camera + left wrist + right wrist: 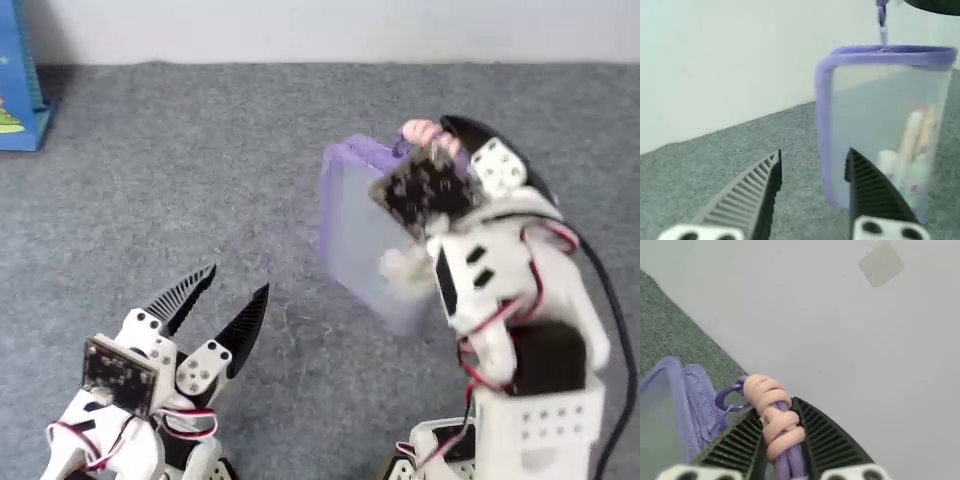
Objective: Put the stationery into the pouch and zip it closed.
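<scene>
Table [200, 180] w/ grey felt-like cover. Blue box [18, 90] at far left edge, colourful print. White wall [300, 30] behind, w/ pale square patch [881, 262].

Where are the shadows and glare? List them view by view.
High view: soft, even light, no hard shadow on the grey mat around the pouch. Left wrist view: no glare on the pouch's clear side, so the stationery shows through. Right wrist view: evenly lit wall, no glare on the pink cord held by the right gripper.
</scene>
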Robot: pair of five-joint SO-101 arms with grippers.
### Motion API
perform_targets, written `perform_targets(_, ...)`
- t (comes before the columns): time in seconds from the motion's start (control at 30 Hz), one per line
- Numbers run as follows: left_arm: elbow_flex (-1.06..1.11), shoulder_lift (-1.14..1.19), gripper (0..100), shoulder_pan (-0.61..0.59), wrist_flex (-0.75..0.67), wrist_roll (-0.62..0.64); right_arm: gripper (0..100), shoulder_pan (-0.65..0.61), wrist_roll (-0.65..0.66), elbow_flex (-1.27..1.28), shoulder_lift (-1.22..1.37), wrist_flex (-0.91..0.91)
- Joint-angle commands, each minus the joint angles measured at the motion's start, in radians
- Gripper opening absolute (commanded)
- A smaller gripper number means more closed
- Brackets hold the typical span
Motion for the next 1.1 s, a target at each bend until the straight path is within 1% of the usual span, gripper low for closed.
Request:
perform_targets(0.0,-0.039,-0.011,22,-0.014,-0.025,0.026,0.9,-0.013,-0.012,-0.133,0.071,-0.022)
perform_targets(0.13,-0.038,-0.011,22,-0.006,-0.023,0.026,0.9,-0.035,-0.008,-0.161,0.082,0.096)
perform_targets(0.23,-0.038,-0.011,22,-0.005,-0.023,0.026,0.9,-0.053,-0.005,-0.157,0.038,0.194)
perform_targets(0.33,-0.038,-0.009,22,0.008,-0.032,0.025,0.9,-0.064,-0.005,-0.155,-0.012,0.245)
perform_targets(0.4,-0.038,-0.005,23,0.061,-0.032,0.025,0.9,-0.076,-0.005,-0.155,-0.036,0.271)
perform_targets(0.53,-0.004,-0.003,28,0.192,-0.038,0.025,0.9,-0.114,-0.005,-0.155,-0.064,0.331)
perform_targets(0.6,0.012,-0.003,28,0.229,-0.04,0.026,0.9,-0.124,-0.005,-0.155,-0.07,0.354)
perform_targets(0.7,0.035,-0.003,28,0.25,-0.064,0.028,0.9,-0.124,-0.008,-0.153,-0.076,0.372)
perform_targets(0.9,0.097,-0.002,28,0.252,-0.18,0.032,0.9,-0.124,-0.012,-0.143,-0.07,0.398)
perform_targets(0.97,0.097,-0.002,28,0.253,-0.203,0.058,0.9,-0.124,-0.012,-0.118,-0.073,0.395)
perform_targets(1.07,0.094,0.034,28,0.293,-0.21,0.092,0.9,-0.124,-0.012,-0.091,-0.076,0.394)
